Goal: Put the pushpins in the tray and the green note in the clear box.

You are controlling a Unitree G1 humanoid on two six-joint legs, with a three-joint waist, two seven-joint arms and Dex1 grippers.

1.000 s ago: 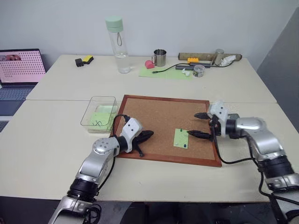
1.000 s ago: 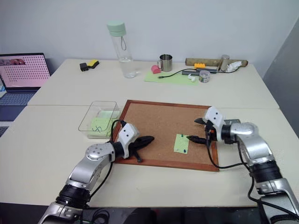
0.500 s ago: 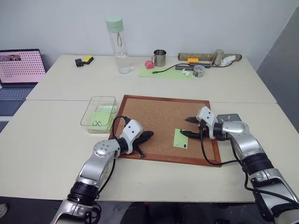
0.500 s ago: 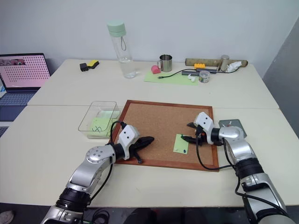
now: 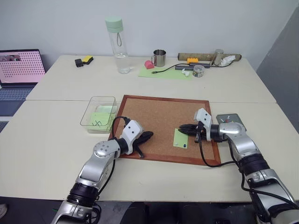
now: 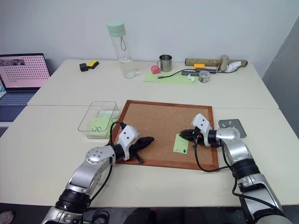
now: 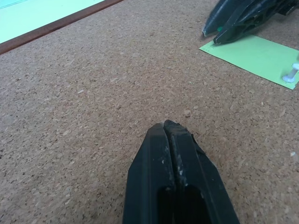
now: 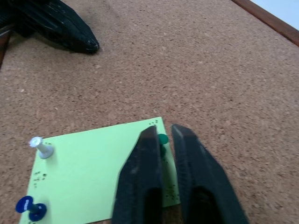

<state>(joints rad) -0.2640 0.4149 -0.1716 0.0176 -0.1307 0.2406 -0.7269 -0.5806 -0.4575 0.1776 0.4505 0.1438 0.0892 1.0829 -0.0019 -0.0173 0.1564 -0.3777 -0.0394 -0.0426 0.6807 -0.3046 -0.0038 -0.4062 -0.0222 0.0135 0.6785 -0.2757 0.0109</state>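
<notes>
Note (image 8: 93, 172) flat on corkboard (image 5: 154, 119) — long axis front to back.

A plain white wall (image 5: 187, 23) stood behind two pale tables (image 5: 56, 154) pushed together edge to edge. A grey panel (image 5: 280, 60) closed the right side. Even light fell over the tabletops, casting soft shadows.

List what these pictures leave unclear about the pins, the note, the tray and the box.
- Green pin: right wrist view, the right gripper has its fingers around it; whether it is out of the green note is hidden.
- Fourth corner of the note: right wrist view, seen only in the gap between the fingers.
- Tray: head views, specks inside too small to identify.
- Clear box: head views, a scribbled slip shows; finer contents too small.
</notes>
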